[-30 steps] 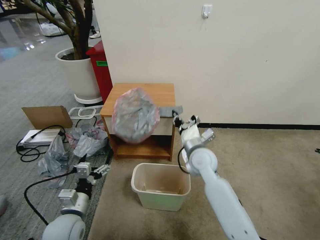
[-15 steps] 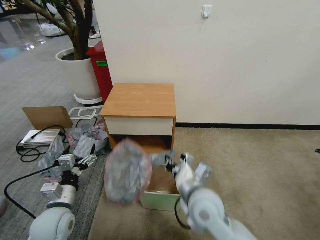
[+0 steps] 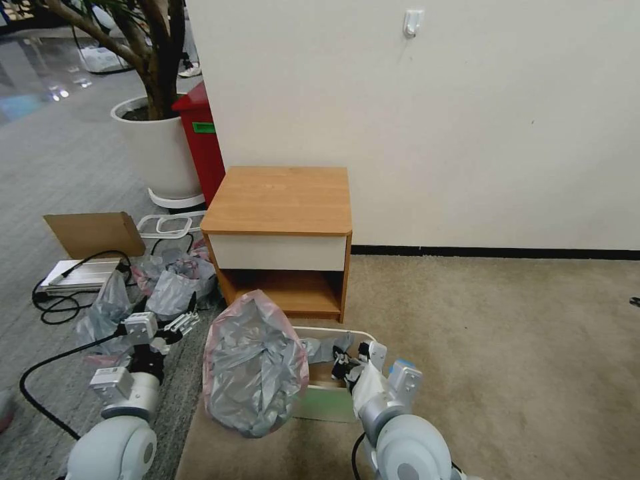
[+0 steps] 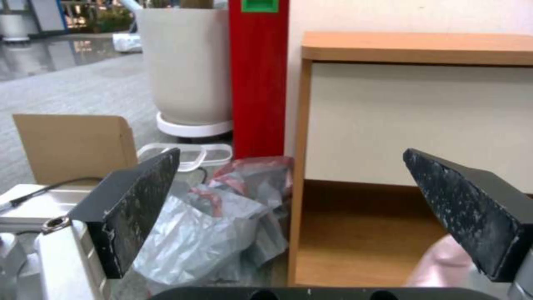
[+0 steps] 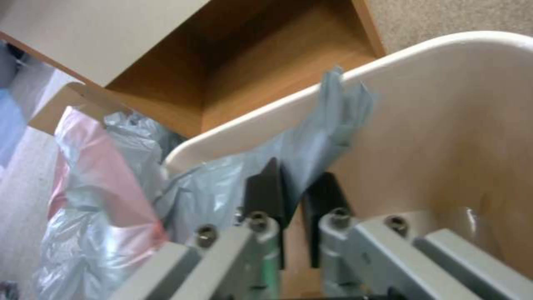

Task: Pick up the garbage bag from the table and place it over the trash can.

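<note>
The garbage bag point(image 3: 255, 365) is off the table point(image 3: 280, 200) and hangs at the trash can point(image 3: 337, 387), most of its crumpled grey body drooping outside the can's left wall toward the carpet, with its pinkish-red rim band curving round the outside of the bundle. One narrow strip of the film crosses the can's rolled rim point(image 5: 289, 125) and runs down inside, where the right gripper point(image 5: 291, 196) pinches it between its two dark fingers, just starting to loosen on the plastic toward the can's right side.

The left gripper point(image 4: 311, 216) sits low to the left of the can, jaws spread wide and holding nothing, pointed at the table's open lower shelf and at the heap of other bags point(image 4: 222, 216) lying on the floor beside the table's left side.

By its look the bag is very light, limp and crinkly. It will probably not hold a shape by itself, will likely billow or slide when moved, and could slip from a small pinch or tear if dragged hard over the rim. The mouth appears spread open, so the useful place to hold is likely the pinkish-red band, taken at two well-separated points to spread the opening over the can's rim. The present single pinch seems too far from that band to fit it over the can.
</note>
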